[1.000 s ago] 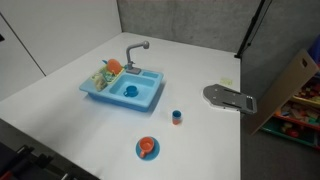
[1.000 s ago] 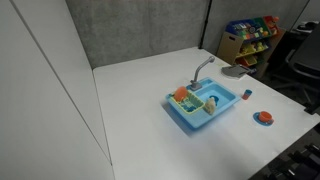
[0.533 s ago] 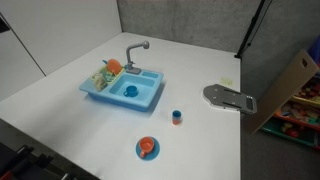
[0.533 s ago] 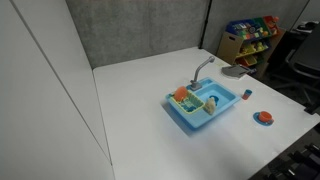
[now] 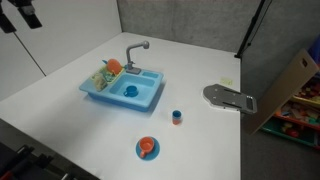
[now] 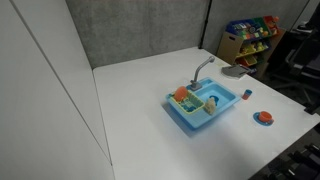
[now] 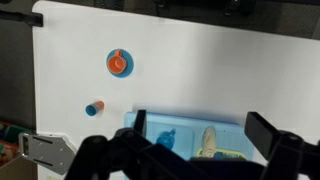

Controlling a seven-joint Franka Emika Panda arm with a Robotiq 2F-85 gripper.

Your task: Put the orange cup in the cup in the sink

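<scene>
Hovering high over the blue plastic toy sink (image 7: 185, 135), the black two-finger gripper (image 7: 195, 125) has its jaws spread wide apart and empty in the wrist view. The small orange plastic cup (image 7: 95, 108) is well to the left of the left finger and clear of the sink; that sideways offset is the relation the next move turns on. In both exterior views the cup (image 5: 177, 118) (image 6: 247, 92) stands on the white table (image 5: 200, 70), apart from the sink's right edge, between the sink and a round blue plate (image 5: 147, 149) lying nearer the table's front. The cup appears upright, blue above and orange below; it is too small in every view to confirm its mouth faces up. The blue cup (image 5: 130, 92) that is to receive it sits in the sink's basin, just right of the rack compartment. Judgement: the task is not yet started, and the gripper must travel left and descend before any grasp.
</scene>
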